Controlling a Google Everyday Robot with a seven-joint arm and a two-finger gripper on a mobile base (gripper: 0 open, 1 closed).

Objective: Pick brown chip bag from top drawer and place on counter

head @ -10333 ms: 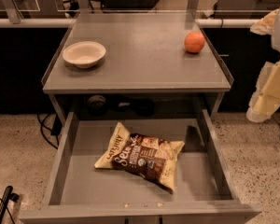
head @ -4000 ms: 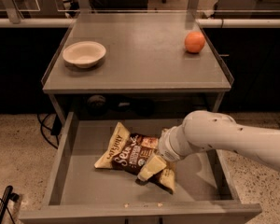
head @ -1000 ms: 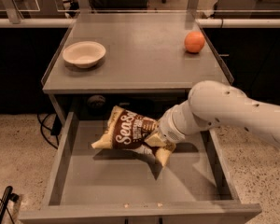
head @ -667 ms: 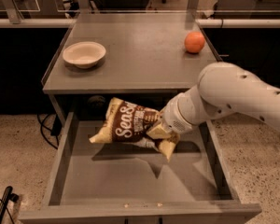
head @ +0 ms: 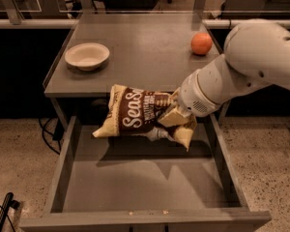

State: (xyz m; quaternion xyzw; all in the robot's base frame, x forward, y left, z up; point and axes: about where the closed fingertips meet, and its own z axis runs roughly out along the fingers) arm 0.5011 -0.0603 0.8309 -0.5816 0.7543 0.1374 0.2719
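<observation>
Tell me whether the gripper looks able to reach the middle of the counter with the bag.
Probably yes. The gripper, shut on the brown chip bag, hangs over the top drawer by the front edge of the counter; the bowl and orange sit off to either side.

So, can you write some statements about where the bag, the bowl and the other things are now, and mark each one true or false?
1. The brown chip bag lies flat on the floor of the top drawer. False: the gripper holds it by its right end, above the drawer.
2. The bowl stands on the left side of the counter. True.
3. The orange is inside the drawer. False: it is on the counter, at the right.
4. The drawer is pulled open. True.
</observation>
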